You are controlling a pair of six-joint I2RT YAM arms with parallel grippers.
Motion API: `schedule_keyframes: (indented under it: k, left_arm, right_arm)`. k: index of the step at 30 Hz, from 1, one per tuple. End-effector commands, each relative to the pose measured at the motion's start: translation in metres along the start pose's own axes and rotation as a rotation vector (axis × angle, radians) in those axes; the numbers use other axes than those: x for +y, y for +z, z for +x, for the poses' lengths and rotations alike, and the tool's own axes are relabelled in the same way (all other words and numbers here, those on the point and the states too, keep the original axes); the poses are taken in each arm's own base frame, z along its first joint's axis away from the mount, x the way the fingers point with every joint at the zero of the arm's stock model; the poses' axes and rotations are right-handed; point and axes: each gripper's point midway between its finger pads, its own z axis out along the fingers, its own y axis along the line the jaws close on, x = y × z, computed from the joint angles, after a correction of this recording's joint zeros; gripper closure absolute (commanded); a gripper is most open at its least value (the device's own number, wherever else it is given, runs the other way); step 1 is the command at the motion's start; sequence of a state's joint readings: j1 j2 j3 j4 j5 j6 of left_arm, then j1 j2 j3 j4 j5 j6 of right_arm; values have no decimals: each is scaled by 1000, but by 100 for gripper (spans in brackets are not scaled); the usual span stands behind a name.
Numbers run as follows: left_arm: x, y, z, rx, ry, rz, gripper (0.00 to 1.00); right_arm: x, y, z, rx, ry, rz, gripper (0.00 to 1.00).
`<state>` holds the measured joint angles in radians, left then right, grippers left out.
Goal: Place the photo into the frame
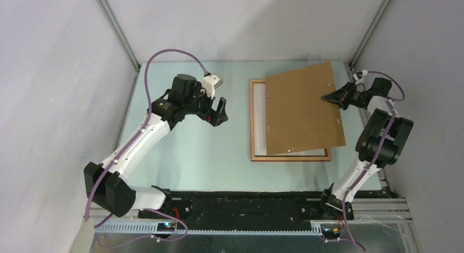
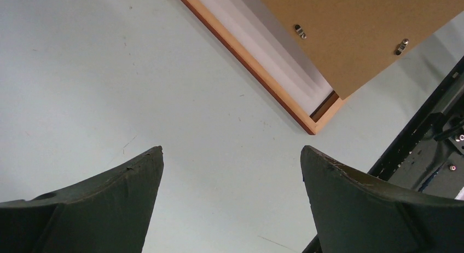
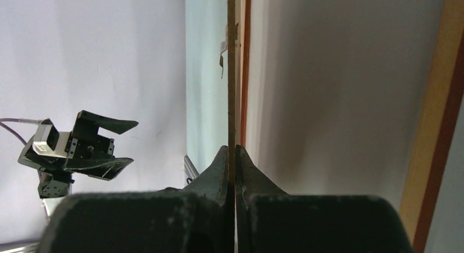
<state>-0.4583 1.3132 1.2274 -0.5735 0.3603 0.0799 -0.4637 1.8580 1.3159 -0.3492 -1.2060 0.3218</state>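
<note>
Closest to me, the two arm bases sat bolted at the near edge of the pale green table (image 1: 191, 160). Going out from the left base, the left gripper (image 1: 220, 113) hung over bare tabletop with its jaws spread wide and nothing between them, well apart from the frame's left rail.

Further in, right of centre, the frame (image 1: 290, 156) lay flat on the table, its orange-brown moulding showing along the near and left sides. The photo (image 1: 261, 121) lay inside it with its plain white back up, visible as a strip along the left rail and another along the near rail.

Over most of that sat the brown backing board (image 1: 303, 108), skewed against the frame so that its near right corner stuck out past the right rail. Small metal clips (image 2: 299, 31) showed on its upper face. I could not tell whether its left edge touched the photo.

Farthest out, on the right, the right gripper (image 1: 326, 98) had its fingers pinched tight on the board's right edge. From its wrist camera, the board ran edge-on as a thin line straight out of the closed fingertips.
</note>
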Motion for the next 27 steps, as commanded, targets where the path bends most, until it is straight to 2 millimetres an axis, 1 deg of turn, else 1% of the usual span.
schedule_keyframes:
  k: [1,5,8,11,12,13,14,15,16,17,20,21,22,23,24,27]
  left_arm:
    - [3,0,-12,-54,48,-18,0]
    - [4,4,-10,-47,46,-14,0]
    - [5,6,-10,-44,44,-16,0]
    - [6,11,-10,-36,42,-14,0]
    - [6,11,-15,-44,44,-11,0]
    - [8,15,-15,-36,41,-8,0]
    - [7,16,-22,-47,43,-1,0]
    - [8,24,-21,-32,35,9,0]
    - [8,25,-31,-47,32,13,0]
    - [9,34,-31,-31,20,26,0]
    - [11,54,-48,-30,-25,56,1]
    - [9,58,-51,-31,-38,71,1]
    - [11,70,-55,-20,-72,79,1]
    - [11,73,-59,-26,-88,85,1]
    - [12,80,-65,-25,-125,87,1]
    - [15,97,-72,-17,-214,86,2]
  right_arm:
    - [14,3,2,56,-7,-88,100]
    - [11,12,6,81,10,-104,100]
    - [11,15,6,85,10,-115,100]
    - [15,14,10,97,20,-124,100]
    - [16,13,11,99,13,-127,100]
    - [17,12,14,105,26,-126,100]
    - [19,11,15,108,17,-131,100]
    - [20,10,18,115,32,-132,100]
    - [23,9,19,117,19,-137,100]
    - [25,9,23,127,34,-138,100]
    - [36,6,33,144,9,-156,100]
    - [39,4,37,151,20,-159,100]
    - [44,4,41,157,2,-171,100]
    - [47,2,45,166,15,-173,100]
    - [53,1,48,169,-6,-181,100]
    - [67,-2,57,182,-17,-194,100]
